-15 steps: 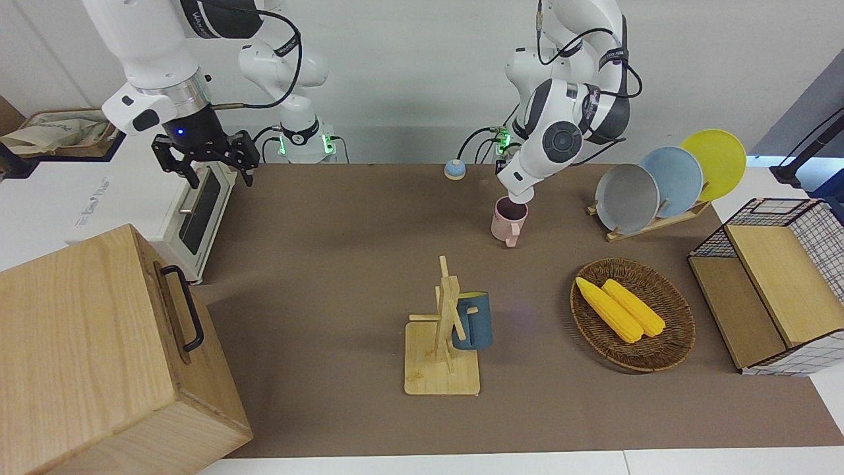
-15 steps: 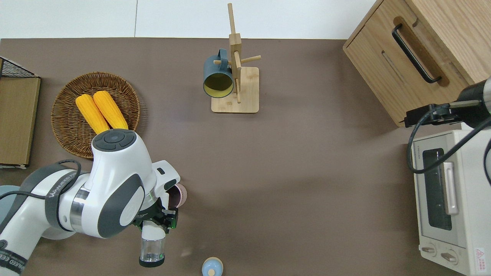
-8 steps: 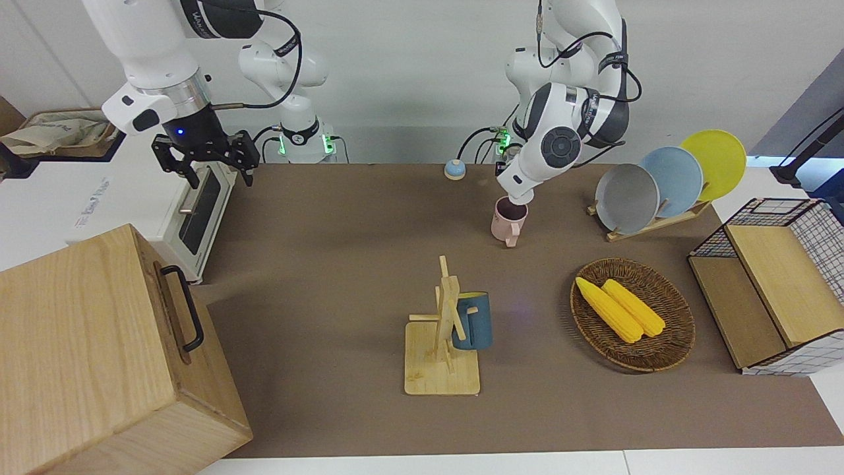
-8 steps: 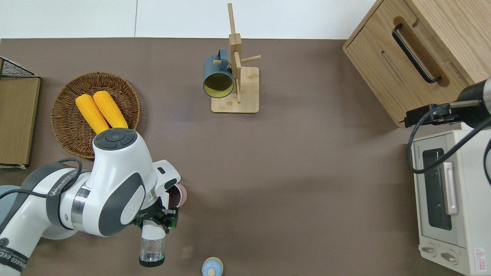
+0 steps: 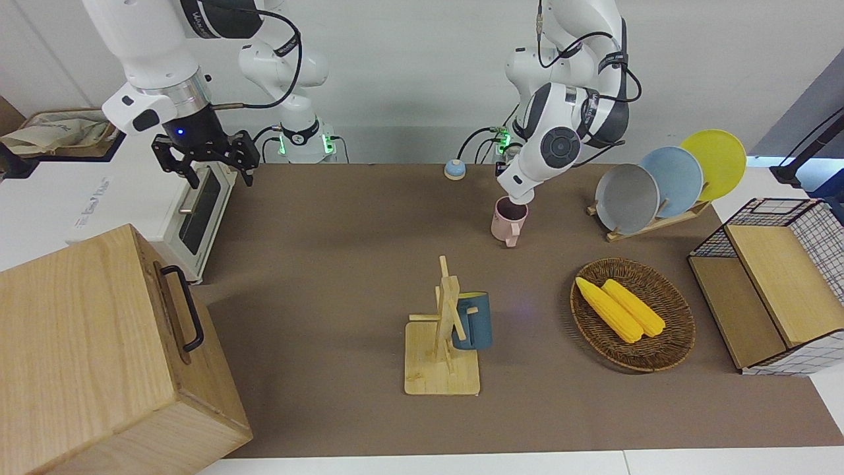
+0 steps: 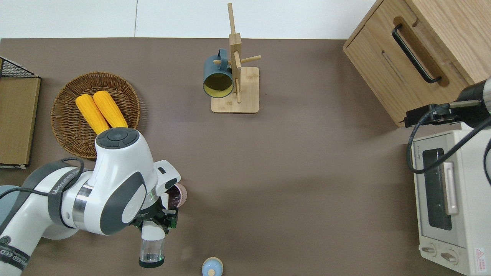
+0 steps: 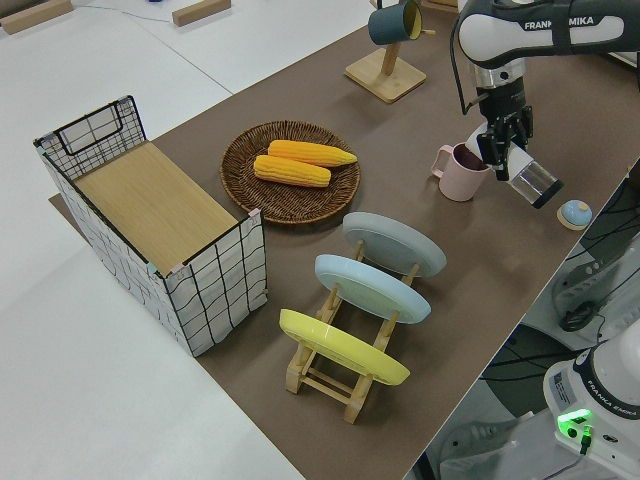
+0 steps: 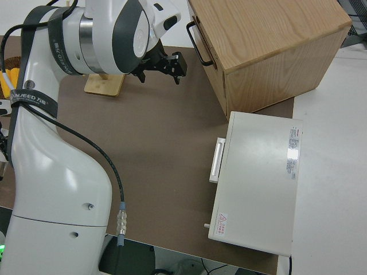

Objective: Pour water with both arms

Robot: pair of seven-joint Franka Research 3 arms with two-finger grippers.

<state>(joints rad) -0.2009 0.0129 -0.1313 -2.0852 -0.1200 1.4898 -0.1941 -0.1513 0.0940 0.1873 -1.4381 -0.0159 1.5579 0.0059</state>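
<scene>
So, has anything shifted in the last second?

Barely. The left arm's elbow creeps a touch, while the left pincer (image 6: 155, 222) keeps clamping the clear bottle (image 6: 152, 249), tipped toward the pink mug (image 6: 180, 194) at its one o'clock on the worktop (image 6: 307, 172).

Meaning?

Pouring is likely finishing; righting the bottle seems next. The right pincer (image 5: 204, 161), spread wide, is parked.

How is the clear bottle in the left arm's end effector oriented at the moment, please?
Tipped. The clear bottle lies nearly horizontal in the left end effector, its mouth toward the pink mug.
</scene>
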